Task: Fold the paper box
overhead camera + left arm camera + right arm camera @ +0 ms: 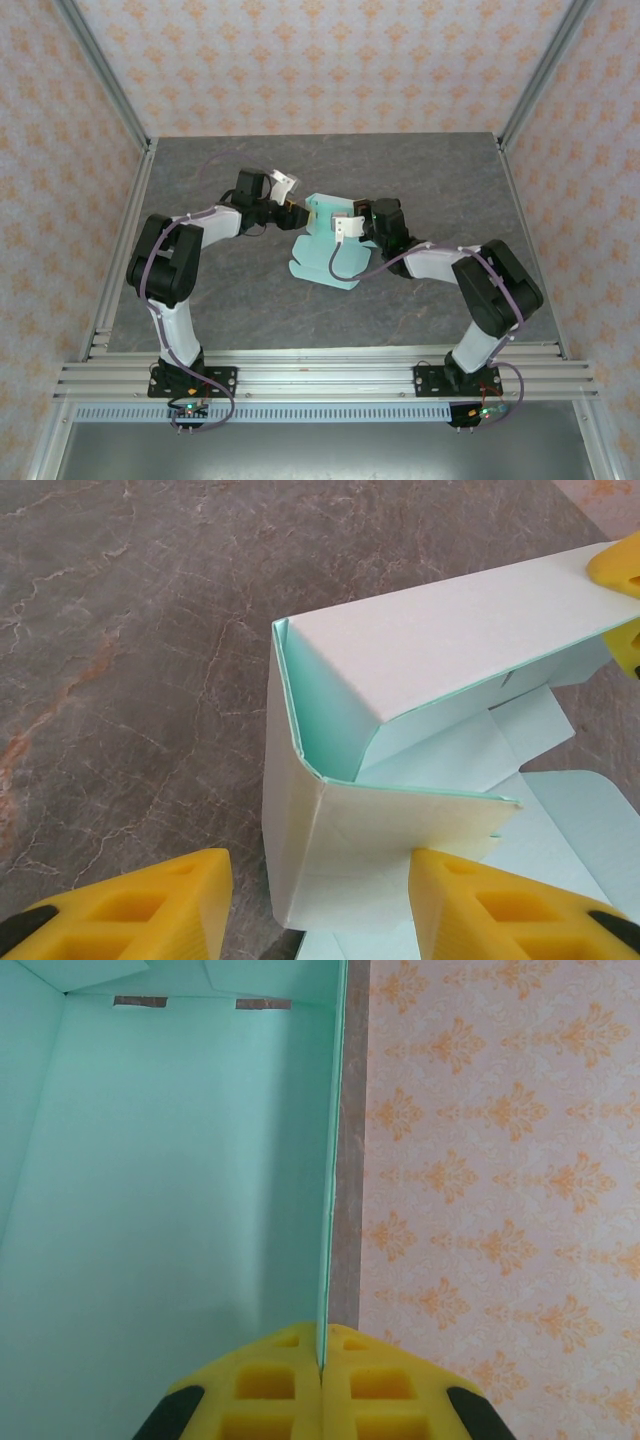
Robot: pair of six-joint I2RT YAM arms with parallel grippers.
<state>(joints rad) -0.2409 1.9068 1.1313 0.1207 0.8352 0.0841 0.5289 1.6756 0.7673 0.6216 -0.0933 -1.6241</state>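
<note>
Paper box (320, 258) on grey marbled table (420, 175), patterned walls (320, 60); right gripper (322, 1358) tight on it, left gripper (320, 875) apart

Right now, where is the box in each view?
Top external: box at centre.
Left wrist: centre-right, one corner folded up.
Right wrist: left half, a wall running up from the fingers.
Shared landmark: the right gripper pinching the box's edge; it sits top right in the left wrist view.

Black-and-white arms (175, 270), looping lilac cables (333, 262), yellow fingers (150, 905) with square cut-outs
</note>
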